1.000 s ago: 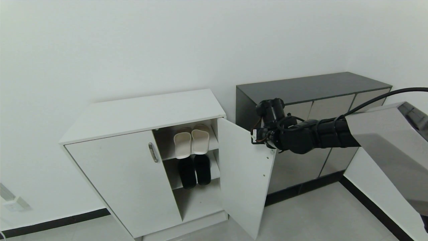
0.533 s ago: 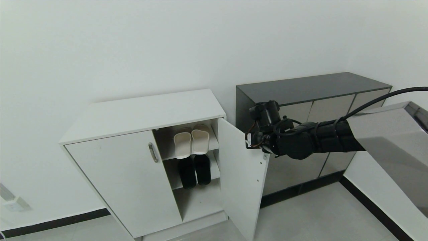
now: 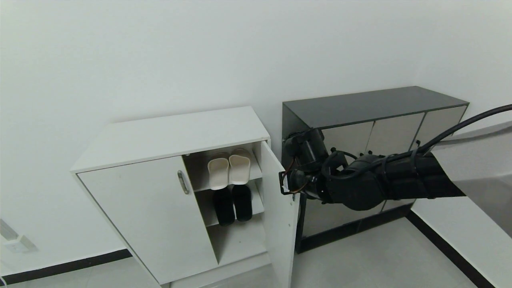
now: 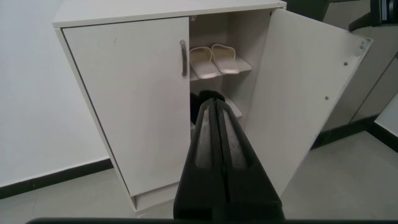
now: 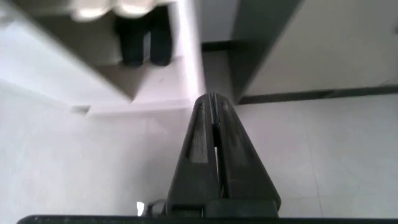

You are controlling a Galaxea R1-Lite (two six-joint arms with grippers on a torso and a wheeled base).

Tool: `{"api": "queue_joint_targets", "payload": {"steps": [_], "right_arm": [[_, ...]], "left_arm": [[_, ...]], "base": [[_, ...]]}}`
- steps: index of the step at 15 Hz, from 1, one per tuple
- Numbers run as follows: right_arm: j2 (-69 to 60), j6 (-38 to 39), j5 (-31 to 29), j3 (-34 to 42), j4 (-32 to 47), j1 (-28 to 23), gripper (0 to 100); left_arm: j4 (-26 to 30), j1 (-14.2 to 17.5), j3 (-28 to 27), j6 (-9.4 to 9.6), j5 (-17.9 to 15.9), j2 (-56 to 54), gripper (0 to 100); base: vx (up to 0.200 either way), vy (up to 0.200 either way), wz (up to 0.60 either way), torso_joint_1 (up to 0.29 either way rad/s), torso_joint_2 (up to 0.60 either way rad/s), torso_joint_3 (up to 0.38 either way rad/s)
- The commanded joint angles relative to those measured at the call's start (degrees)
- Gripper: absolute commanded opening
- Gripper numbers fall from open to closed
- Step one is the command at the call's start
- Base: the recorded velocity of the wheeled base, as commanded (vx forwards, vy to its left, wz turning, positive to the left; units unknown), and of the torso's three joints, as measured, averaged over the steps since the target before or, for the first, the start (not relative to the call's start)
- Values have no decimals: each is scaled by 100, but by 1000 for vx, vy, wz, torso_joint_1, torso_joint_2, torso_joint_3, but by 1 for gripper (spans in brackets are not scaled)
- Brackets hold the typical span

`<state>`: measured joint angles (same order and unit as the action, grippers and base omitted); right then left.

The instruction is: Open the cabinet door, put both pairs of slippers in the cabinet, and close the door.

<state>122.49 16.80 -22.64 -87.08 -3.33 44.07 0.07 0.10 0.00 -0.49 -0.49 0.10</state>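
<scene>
The white cabinet [image 3: 172, 132] has its left door [image 3: 148, 216] closed and its right door [image 3: 280, 208] standing partly open. Inside, a white pair of slippers [image 3: 229, 170] lies on the upper shelf and a black pair [image 3: 233, 204] on the shelf below. My right arm's wrist [image 3: 304, 180] is behind the right door's outer face, at its free edge. My right gripper [image 5: 213, 99] is shut and holds nothing, beside the door edge [image 5: 189, 56]. My left gripper [image 4: 214, 102] is shut and empty, in front of the cabinet opening, well apart from it.
A dark grey sideboard [image 3: 372, 104] stands against the wall just right of the cabinet, close behind the right arm. Tiled floor [image 3: 360, 260] lies in front of both. A wall socket [image 3: 16, 242] sits low at the left.
My right arm has swung leftward with the right door, which has turned from wide open to a narrower angle. The slippers and the left door have not moved.
</scene>
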Motion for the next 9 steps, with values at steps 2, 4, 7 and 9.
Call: {"api": "queue_joint_targets", "payload": {"steps": [2,4,7,9], "right_arm": [[-120,-1,23,261,-203,357,0],[-182,8,67,261,-282,489,0],[-243,-107,75,499,-722,515,0],[-296,-370,75,736,-1082,489,0]], "left_arm": [[1,-1,0,-4,-4,-1,0],[1,-1,0,-4,-4,-1,0],[1,-1,0,-4,5,-1,0],[1,-1,0,-4,-4,-1,0]], "base": [[0,0,0,0,0,0],[0,0,0,0,0,0],[0,0,0,0,0,0],[0,0,0,0,0,0]]}}
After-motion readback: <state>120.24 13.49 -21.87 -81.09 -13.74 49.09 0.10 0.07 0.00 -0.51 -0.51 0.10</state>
